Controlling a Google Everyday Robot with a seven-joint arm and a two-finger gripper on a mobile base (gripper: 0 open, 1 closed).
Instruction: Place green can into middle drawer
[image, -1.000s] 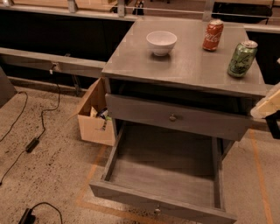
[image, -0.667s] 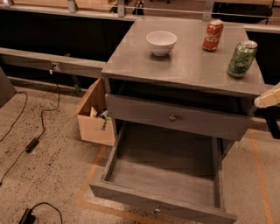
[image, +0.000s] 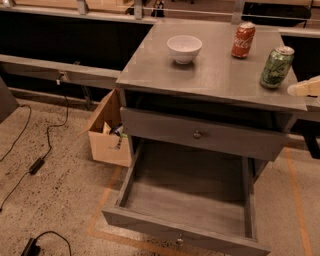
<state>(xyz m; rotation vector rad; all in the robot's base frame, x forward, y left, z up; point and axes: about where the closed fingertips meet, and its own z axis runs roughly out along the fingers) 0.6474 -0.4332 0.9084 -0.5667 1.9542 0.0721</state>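
Note:
The green can (image: 276, 67) stands upright near the right edge of the grey cabinet top (image: 215, 75). The middle drawer (image: 187, 197), the lowest wide grey box with a small knob, is pulled out and open below, with nothing inside. My gripper (image: 304, 88) shows only as a cream-coloured tip at the right frame edge, just right of the green can and a little lower, apart from it.
A red Coca-Cola can (image: 243, 40) and a white bowl (image: 184, 48) stand further back on the top. A knobbed drawer (image: 200, 135) above is partly out. A cardboard box (image: 107, 132) sits left of the cabinet. Cables (image: 37, 162) lie on the floor.
My gripper has moved up along the right edge, from beside the cabinet's front rim to the height of the green can's base. The cans, bowl and drawers have not moved.

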